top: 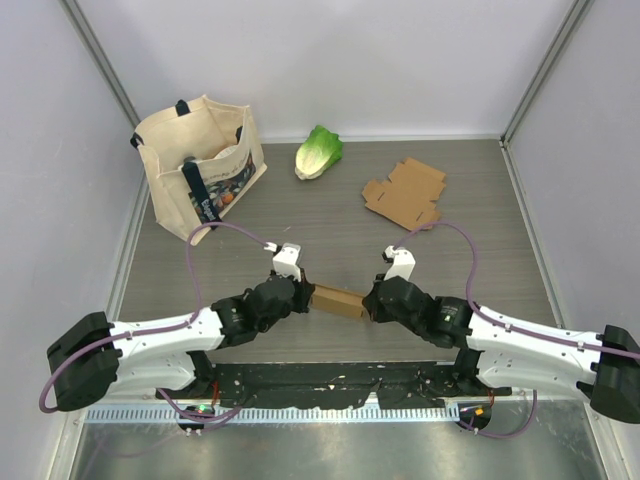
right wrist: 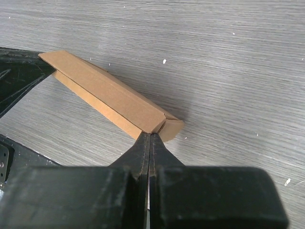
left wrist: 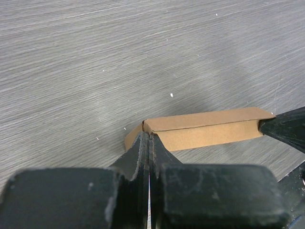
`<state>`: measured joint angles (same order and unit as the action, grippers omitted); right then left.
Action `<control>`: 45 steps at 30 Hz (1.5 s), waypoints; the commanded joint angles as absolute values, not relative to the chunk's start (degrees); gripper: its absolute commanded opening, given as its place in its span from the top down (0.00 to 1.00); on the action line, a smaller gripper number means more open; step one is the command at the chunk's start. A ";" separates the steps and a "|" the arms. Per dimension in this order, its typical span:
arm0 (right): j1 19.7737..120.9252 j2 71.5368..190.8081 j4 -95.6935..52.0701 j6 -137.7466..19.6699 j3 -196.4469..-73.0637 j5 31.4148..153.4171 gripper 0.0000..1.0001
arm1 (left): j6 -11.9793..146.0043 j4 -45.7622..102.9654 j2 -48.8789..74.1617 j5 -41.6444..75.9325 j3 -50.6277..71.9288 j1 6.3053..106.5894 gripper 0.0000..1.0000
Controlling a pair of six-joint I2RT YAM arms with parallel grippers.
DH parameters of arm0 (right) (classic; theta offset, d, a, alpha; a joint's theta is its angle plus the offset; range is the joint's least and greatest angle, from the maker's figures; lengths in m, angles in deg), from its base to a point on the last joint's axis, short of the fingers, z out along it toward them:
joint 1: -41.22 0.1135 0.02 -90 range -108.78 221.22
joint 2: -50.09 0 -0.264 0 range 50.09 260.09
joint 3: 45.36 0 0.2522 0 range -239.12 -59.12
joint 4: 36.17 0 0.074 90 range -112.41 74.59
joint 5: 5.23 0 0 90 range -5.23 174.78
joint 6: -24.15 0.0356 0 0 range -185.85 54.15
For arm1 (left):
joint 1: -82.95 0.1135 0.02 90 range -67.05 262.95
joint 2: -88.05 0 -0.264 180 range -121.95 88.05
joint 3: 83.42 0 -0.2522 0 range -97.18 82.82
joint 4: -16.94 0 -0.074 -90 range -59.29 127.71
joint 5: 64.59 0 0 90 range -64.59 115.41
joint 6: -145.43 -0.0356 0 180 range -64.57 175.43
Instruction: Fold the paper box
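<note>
Top view. Shows the paper box, folded into a long narrow brown bar, at the near middle of the surface, set end to end between the left hand and the right hand. Probably held so to keep the walls pressed in and to stop the end flaps from springing open. Farther back, well apart: a canvas tote bag with dark print on its side, too small to read; a green lettuce; a flat unfolded cardboard blank.

Left wrist view. Shows the fingers pressed fully together, no gap, tips touching the left end of the box at the corner seam, beside a small protruding flap. Cannot tell whether catching a thin card edge or only pushing. At the far end, the dark tip of the other hand against the box.

Right wrist view. Much the same, mirrored: fingers shut tight, tips against the right end, next to a rounded flap not yet lying flat. Top face still open along the back edge. No brand, label or writing on the box. Seems close to finished, with only the back edge and the end flaps left to settle.
</note>
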<state>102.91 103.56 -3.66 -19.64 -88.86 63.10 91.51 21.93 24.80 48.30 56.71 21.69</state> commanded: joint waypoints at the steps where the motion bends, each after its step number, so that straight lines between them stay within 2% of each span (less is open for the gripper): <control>1: 103.89 105.55 -6.33 -21.38 -86.45 63.15 1.00 | 93.05 27.10 23.80 47.90 59.00 20.02 1.00; 2: 103.98 105.20 -5.28 -20.86 -87.15 63.24 0.98 | 93.14 27.45 24.15 48.25 59.09 19.93 1.00; 5: 103.89 103.36 -0.99 -17.70 -89.87 64.64 0.79 | 93.49 27.98 24.85 49.05 59.35 19.67 1.00; 6: 103.89 102.74 0.17 -16.64 -90.67 65.17 0.69 | 93.75 28.15 25.03 49.31 59.44 19.49 1.00; 11: 103.71 98.88 7.11 -6.55 -93.40 67.55 0.48 | 93.84 28.51 25.12 50.01 59.27 19.14 1.00; 12: 103.19 97.83 7.82 -3.48 -93.22 66.94 0.39 | 93.93 28.60 25.12 50.01 59.27 19.05 1.00; 14: 102.57 94.24 6.35 6.51 -91.22 67.80 0.32 | 94.02 28.86 24.94 50.28 59.09 18.88 1.00; 16: 102.04 92.11 3.36 11.21 -89.71 68.78 0.20 | 93.93 28.86 24.59 50.54 58.83 18.70 1.00; 19: 101.52 89.82 1.15 20.79 -87.95 67.03 0.15 | 94.02 28.95 24.07 50.89 58.39 18.44 1.00; 27: 100.81 93.15 -6.32 35.99 -85.84 67.90 0.13 | 94.19 29.91 23.89 51.77 57.77 17.73 1.00; 34: 98.70 95.35 -12.73 41.37 -81.71 70.62 0.15 | 94.02 30.00 23.89 51.95 57.60 17.38 1.00; 40: 97.30 98.43 -18.27 42.16 -79.78 71.85 0.23 | 93.84 30.09 23.89 52.30 57.42 17.12 1.00; 43: 97.21 100.36 -20.64 42.43 -79.16 72.38 0.30 | 93.75 30.18 23.89 52.39 57.24 17.03 1.00; 45: 97.12 101.50 -22.14 42.78 -78.37 72.47 0.42 | 93.75 30.27 23.98 52.39 57.16 16.85 1.00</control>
